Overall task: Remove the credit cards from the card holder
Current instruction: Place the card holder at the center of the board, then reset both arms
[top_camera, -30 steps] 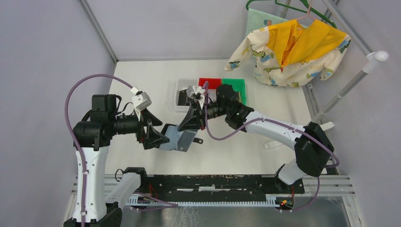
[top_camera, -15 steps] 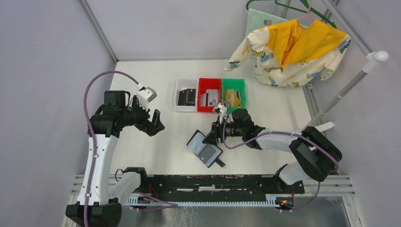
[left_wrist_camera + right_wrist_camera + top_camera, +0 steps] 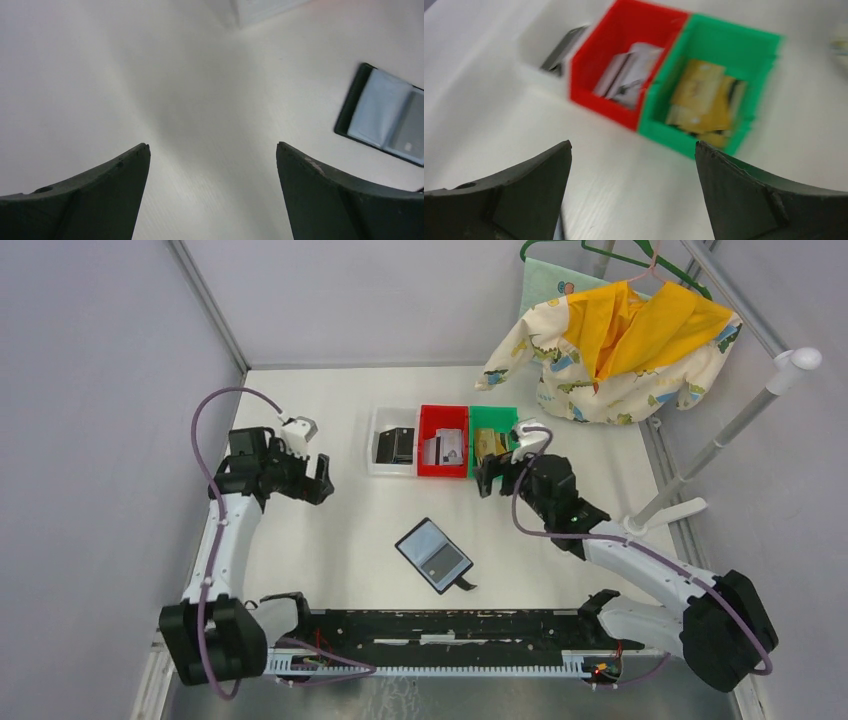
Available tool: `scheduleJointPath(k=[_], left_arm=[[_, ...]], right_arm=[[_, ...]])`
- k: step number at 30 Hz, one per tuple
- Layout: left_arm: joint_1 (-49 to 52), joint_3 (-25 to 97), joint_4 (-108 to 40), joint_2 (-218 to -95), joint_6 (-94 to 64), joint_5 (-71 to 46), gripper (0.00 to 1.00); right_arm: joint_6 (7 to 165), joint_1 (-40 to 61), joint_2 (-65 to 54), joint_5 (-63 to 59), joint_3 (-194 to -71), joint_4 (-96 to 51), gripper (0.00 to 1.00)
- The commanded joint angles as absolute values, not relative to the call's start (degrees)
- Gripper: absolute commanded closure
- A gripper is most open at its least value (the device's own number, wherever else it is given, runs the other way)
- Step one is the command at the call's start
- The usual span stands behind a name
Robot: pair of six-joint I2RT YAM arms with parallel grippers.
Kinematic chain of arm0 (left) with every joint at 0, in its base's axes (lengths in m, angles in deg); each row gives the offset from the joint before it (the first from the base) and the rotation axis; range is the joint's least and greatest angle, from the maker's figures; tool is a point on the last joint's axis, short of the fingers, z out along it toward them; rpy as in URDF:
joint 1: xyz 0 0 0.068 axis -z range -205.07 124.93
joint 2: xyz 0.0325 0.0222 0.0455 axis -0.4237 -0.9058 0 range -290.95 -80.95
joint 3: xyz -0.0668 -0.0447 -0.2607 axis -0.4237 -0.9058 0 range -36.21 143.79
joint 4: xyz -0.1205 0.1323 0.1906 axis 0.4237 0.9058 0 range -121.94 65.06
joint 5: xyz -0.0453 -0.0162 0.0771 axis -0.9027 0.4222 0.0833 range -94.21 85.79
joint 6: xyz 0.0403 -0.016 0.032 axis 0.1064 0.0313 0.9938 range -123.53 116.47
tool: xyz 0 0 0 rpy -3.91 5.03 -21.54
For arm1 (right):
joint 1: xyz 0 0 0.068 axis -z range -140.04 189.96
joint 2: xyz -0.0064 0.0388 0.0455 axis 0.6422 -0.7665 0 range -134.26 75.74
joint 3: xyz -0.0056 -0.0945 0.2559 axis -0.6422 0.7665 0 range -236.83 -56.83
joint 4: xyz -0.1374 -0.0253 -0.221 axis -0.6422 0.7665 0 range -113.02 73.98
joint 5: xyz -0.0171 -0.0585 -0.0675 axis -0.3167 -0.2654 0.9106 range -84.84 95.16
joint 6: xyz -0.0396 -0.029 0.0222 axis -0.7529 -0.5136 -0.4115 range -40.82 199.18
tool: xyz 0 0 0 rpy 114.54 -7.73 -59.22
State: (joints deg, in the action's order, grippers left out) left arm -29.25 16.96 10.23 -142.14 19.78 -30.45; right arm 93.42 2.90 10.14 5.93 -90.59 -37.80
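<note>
- The card holder [image 3: 433,554] lies open on the desk [image 3: 330,540]; one grey card [image 3: 407,132] apparently remains inside.
- Other credit cards [image 3: 696,90] fill bins [image 3: 443,408] beyond the holder.
- The left tool [image 3: 212,150] and right tool [image 3: 634,145] gape wide, both empty.

White bin [image 3: 373,445], red bin [image 3: 443,410], green bin [image 3: 495,411] in a row on white table [image 3: 320,540], patterned yellow-lined garment [image 3: 640,340] hanging far right

The card holder [image 3: 433,554] lies before 3 bins [image 3: 443,407] holding credit cards [image 3: 447,448].
</note>
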Motion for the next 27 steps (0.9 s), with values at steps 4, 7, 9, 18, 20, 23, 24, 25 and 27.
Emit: scheduleJointPath(k=[4, 7, 9, 18, 20, 23, 24, 25, 27], left_arm=[[-42.5, 9.3, -22.5, -153.6, 10.8, -36.3, 0.00], [-44.1, 4.5, -34.9, -156.1, 7.2, -36.0, 0.01], [-44.1, 1.8, -41.8, -157.8, 4.0, -34.7, 0.00], [-44.1, -12.0, -71.5, -161.9, -6.8, -30.0, 0.00], [-44.1, -16.3, -79.8, -161.9, -8.0, -29.1, 0.00], [-44.0, -19.6, -86.3, -161.7, -10.3, -26.5, 0.00], [-43.9, -20.7, -90.0, -162.1, -11.8, -26.0, 0.00], [-43.9, -21.3, -92.4, -162.6, -13.0, -25.9, 0.00], [-43.4, -23.0, -98.9, -164.6, -14.4, -25.2, 0.00]], right_arm=[[92.8, 13.1, 17.5, 40.9, -82.3, -41.0, 0.02], [94.4, 16.3, 20.4, 51.7, -73.1, -50.3, 0.02], [94.2, 18.6, 21.4, 57.0, -67.9, -56.3, 0.02], [84.8, 27.8, 14.2, 60.0, -59.9, -70.7, 0.02], [84.4, 28.9, 12.7, 58.9, -58.6, -73.6, 0.02], [81.5, 29.5, 9.0, 57.0, -54.9, -83.7, 0.02], [80.3, 29.5, 7.4, 56.7, -53.9, -86.9, 0.02], [79.7, 29.4, 6.6, 55.8, -53.2, -90.3, 0.02], [77.0, 29.4, 4.5, 53.6, -52.8, -94.6, 0.02]])
